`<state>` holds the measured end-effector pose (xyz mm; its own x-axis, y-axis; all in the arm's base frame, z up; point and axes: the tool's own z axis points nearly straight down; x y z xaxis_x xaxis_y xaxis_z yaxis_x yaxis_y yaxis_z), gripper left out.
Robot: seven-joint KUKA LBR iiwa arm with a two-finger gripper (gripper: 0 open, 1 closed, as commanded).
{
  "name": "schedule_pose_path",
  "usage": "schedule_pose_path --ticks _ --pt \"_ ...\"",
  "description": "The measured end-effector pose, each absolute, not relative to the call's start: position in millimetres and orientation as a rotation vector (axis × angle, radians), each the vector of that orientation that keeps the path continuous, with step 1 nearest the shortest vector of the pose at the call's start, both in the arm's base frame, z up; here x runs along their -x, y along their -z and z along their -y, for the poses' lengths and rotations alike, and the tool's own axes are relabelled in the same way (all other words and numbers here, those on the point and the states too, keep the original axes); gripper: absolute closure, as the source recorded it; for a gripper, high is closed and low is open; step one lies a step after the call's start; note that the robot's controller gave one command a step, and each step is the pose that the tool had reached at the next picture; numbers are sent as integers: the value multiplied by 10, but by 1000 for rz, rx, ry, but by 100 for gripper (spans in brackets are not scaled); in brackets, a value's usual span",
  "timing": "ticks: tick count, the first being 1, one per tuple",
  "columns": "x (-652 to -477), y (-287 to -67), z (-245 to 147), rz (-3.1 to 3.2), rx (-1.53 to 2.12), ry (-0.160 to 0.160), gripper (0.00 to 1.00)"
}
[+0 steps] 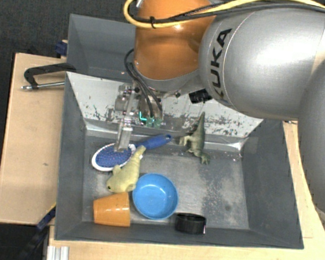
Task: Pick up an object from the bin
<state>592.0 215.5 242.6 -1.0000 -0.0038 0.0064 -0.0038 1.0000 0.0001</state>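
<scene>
We count six things in bin (225,192), one each: blue brush (108,157), yellow plush toy (125,174), blue bowl (155,197), orange cup (112,210), black cap (190,223), green dinosaur (197,140). Gripper (123,145) low over brush head, bin's left; we cannot tell how wide.
</scene>
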Motion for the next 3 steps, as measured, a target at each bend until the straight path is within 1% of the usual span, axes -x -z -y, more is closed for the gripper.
schedule_pose_path --ticks 1,2,3 --pt "-5625 -1387 -1791 3130 -142 -4 0" --pt "-5432 -837 -1682 3150 344 19 0" --pt "-5371 -806 -1683 3129 334 8 100"
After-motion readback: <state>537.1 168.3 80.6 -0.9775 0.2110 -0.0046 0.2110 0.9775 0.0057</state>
